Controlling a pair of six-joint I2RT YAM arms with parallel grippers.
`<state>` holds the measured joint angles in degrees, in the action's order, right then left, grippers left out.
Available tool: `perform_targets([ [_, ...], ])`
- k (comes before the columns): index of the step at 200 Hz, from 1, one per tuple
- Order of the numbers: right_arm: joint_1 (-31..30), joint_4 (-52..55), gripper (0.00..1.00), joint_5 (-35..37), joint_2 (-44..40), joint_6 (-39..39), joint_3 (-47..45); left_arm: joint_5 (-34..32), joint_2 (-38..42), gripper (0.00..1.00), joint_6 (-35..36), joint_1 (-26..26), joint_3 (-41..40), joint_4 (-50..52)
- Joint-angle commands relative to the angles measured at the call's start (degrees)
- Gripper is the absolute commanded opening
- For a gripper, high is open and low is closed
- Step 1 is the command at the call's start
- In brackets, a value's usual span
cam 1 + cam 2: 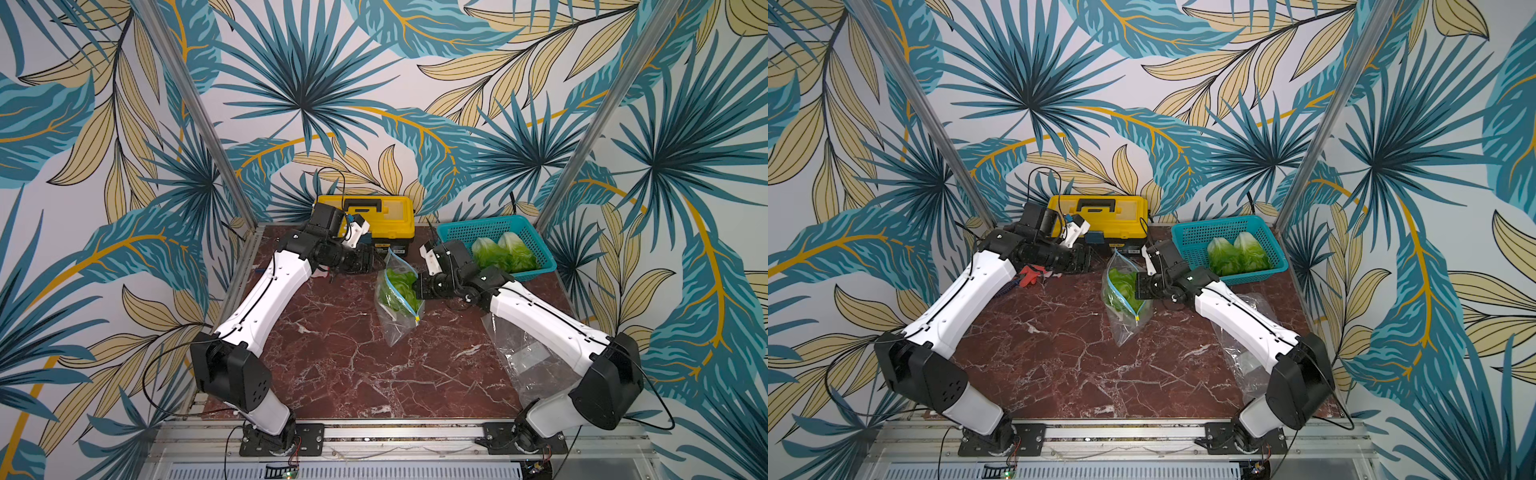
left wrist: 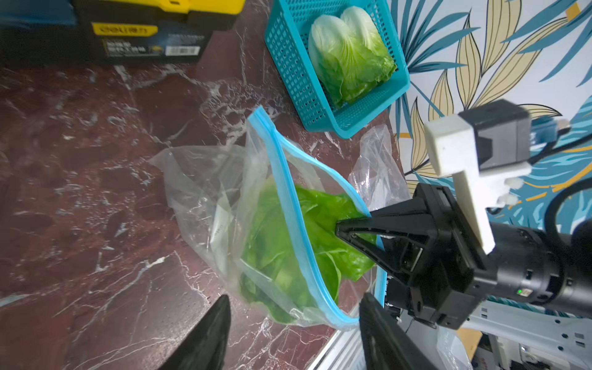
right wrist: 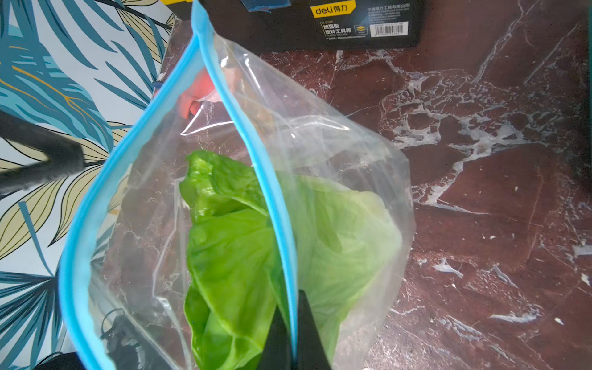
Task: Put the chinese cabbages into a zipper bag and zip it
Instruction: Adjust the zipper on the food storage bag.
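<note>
A: What was on the red-brown marble table (image 1: 353,365)?
B: A clear plastic zipper bag (image 1: 395,320) with one green leafy cabbage (image 1: 399,286) inside. Two more cabbages (image 1: 505,251) lay in the teal plastic basket (image 1: 469,230).
A: And the grippers?
B: The right gripper (image 3: 293,307) pinched the bag's blue rim (image 3: 267,179). The left gripper (image 2: 293,299) stood wide, holding nothing.

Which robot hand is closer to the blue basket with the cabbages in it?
Right. The right gripper pinches the zipper bag by its rim, close to the basket. The left gripper sits open across the bag, in front of the yellow toolbox, farther away.
</note>
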<state>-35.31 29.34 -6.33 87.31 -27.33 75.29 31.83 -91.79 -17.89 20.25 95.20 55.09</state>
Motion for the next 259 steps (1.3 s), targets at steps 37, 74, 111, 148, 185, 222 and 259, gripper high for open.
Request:
perform_targets([
  [37,-2.2,1.4,0.00,3.9,0.2,0.3,2.8,-18.7,-4.1,0.64,6.2,5.4,6.4,11.1],
  [74,-4.1,2.8,0.00,6.5,1.3,0.5,4.5,-18.4,-7.0,0.63,5.7,7.7,10.0,11.2],
  [111,-4.6,3.0,0.00,8.5,1.0,-0.4,4.6,-17.7,-7.7,0.41,7.0,7.9,6.9,11.5],
  [148,-3.4,7.8,0.27,1.6,1.0,2.5,7.4,-17.3,-5.1,0.00,6.6,7.3,9.6,11.6],
  [185,7.7,10.6,0.51,-20.1,-4.9,2.6,7.4,-12.0,-4.3,0.00,5.9,6.8,11.0,11.5],
  [222,6.5,19.6,0.51,-13.7,-1.1,5.4,11.5,-10.2,-5.9,0.00,4.5,6.9,11.8,11.4],
  [259,0.3,13.1,0.57,-7.8,-0.5,-3.5,9.2,-9.3,-6.1,0.00,2.9,6.8,11.4,11.5],
])
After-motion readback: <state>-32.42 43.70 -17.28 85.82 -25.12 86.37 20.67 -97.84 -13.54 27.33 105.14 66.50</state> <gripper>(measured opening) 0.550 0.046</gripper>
